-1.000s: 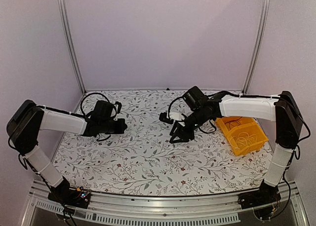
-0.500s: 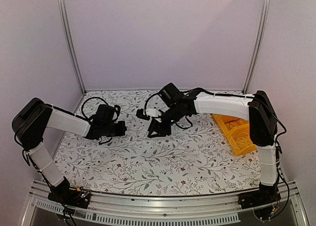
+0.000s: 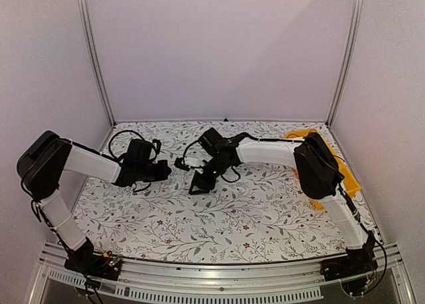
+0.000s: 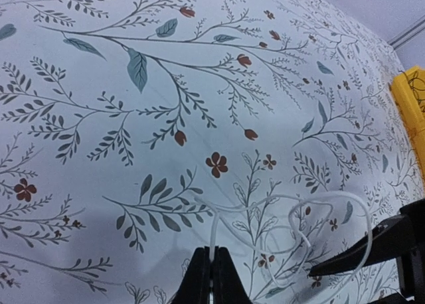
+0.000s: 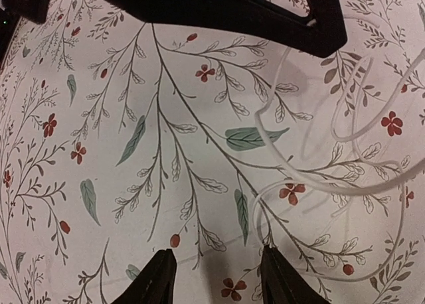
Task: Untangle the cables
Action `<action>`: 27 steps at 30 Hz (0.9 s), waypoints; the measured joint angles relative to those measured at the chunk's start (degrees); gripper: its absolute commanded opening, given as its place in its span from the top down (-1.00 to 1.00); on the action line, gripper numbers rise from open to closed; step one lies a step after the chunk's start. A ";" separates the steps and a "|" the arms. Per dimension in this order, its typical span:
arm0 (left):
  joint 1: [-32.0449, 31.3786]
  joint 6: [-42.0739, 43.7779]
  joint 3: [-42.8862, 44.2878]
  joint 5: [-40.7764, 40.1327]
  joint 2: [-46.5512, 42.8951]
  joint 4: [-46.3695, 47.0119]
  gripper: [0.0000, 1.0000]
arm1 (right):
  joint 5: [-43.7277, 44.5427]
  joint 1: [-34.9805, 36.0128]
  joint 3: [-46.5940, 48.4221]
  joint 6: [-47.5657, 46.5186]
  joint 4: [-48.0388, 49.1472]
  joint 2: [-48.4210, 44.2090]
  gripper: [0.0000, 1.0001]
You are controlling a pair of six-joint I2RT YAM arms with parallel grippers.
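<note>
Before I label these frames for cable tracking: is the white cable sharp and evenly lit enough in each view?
Left wrist: the white cable is sharp, and a soft shadow dims the floral tablecloth at lower left. Right wrist: the loops are crisp with faint shadows, and the wide lens bows the pattern. Top external: even light and no glare, but the cable is too thin to trace.

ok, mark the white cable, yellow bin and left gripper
white cable (image 4: pixel 211 232), left wrist view, stretch just above the fingertips
yellow bin (image 4: pixel 406 101), left wrist view, its wall
left gripper (image 4: pixel 211 253), left wrist view, between its fingertips
</note>
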 measured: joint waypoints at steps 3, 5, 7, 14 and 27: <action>0.13 -0.02 -0.02 0.59 0.00 0.35 1.00 | 0.04 0.28 1.97 0.76 0.44 1.81 0.01; 0.17 -0.07 -0.15 0.83 0.00 0.81 1.00 | 0.15 0.46 3.54 1.40 0.68 3.02 0.01; 0.22 -0.20 -0.44 1.11 0.00 1.11 1.00 | 0.52 0.59 5.62 1.90 1.38 4.59 0.03; 0.33 -0.61 -0.83 2.12 0.00 1.29 1.00 | 3.65 0.87 10.05 3.82 4.31 8.70 0.62; 5.57 0.68 1.22 1.44 -5.49 -4.76 1.00 | 6.10 1.40 -17.88 1.03 11.10 -7.96 1.00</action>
